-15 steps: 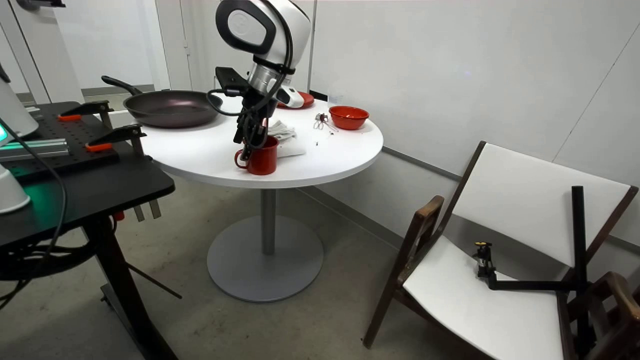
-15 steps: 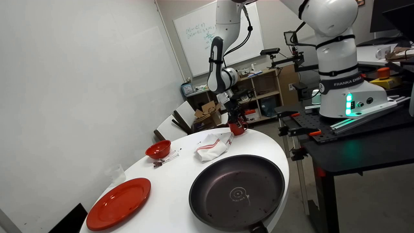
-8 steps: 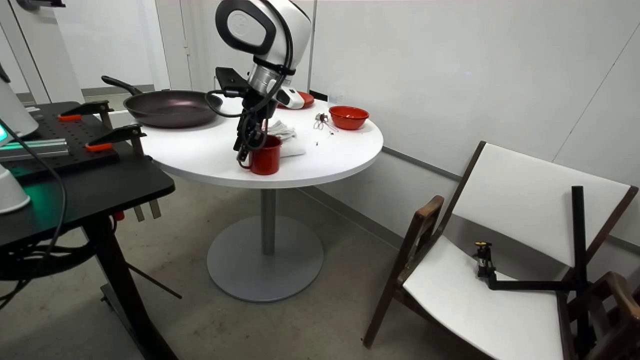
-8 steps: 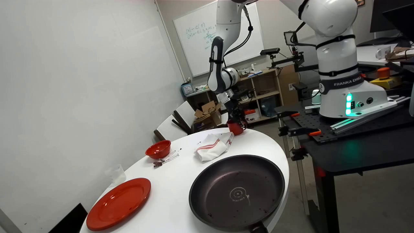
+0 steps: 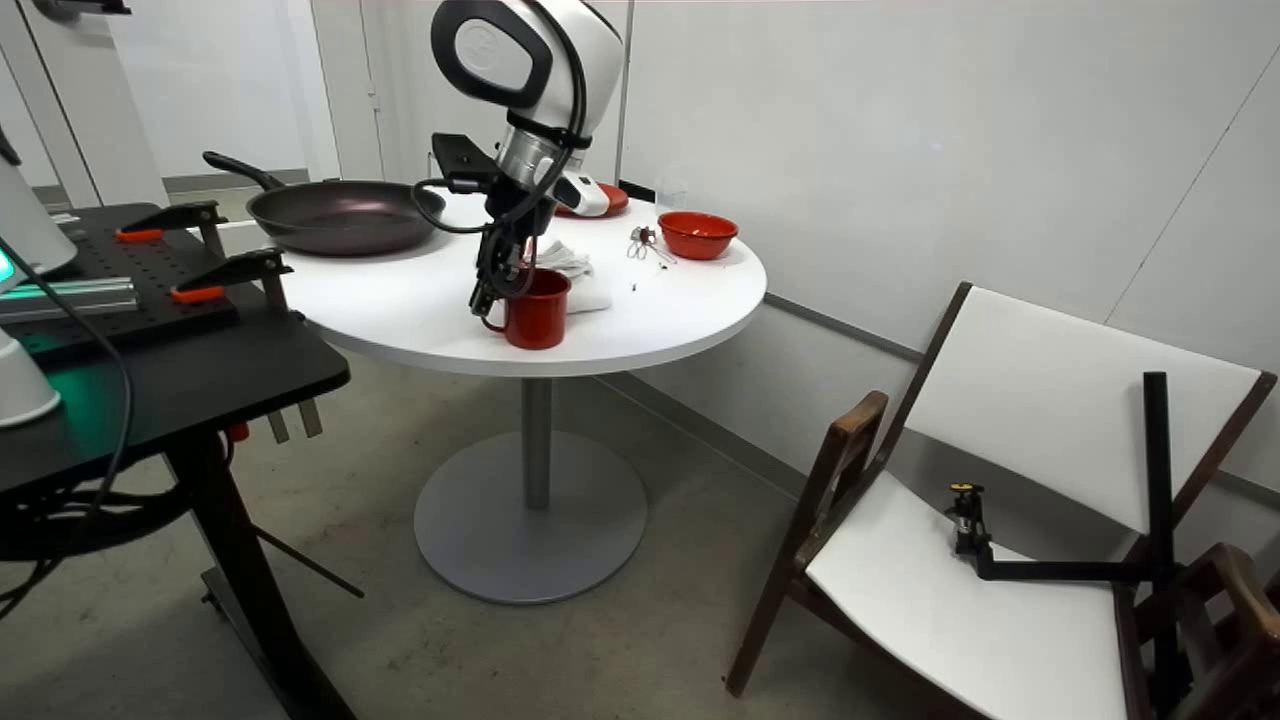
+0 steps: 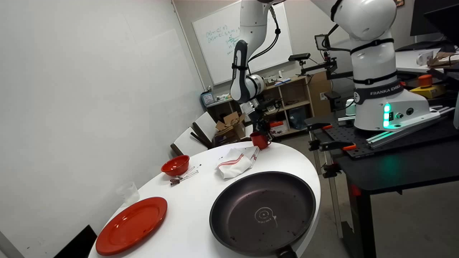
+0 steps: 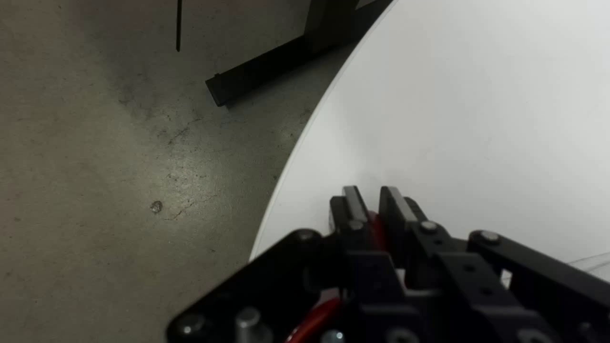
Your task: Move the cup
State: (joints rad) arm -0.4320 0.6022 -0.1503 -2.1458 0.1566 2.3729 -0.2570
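The cup, a small red mug [image 5: 537, 318], stands upright near the edge of the round white table, its handle toward my gripper [image 5: 481, 304]. My gripper comes down from above and is shut on that handle, with the cup body beside the fingers. In the wrist view a red strip of the handle [image 7: 379, 232] shows in the narrow gap of my gripper [image 7: 369, 202]. A curve of the cup's rim [image 7: 315, 317] appears lower down, and black linkages cover most of the rest. In the other angle the cup partly hides the gripper.
A white cloth with red stripes [image 6: 233, 167] lies right beside the cup. Also on the table are a large dark frying pan [image 6: 247, 204], a red bowl [image 5: 697, 243], a red plate [image 6: 132, 225], a clear container [image 6: 129, 193] and a small wire utensil [image 6: 184, 177]. The table edge [image 7: 290, 159] is close.
The fingers have come together on the handle. The cup has slid a little away from my gripper, to the right in an exterior view; the arm has hardly moved.
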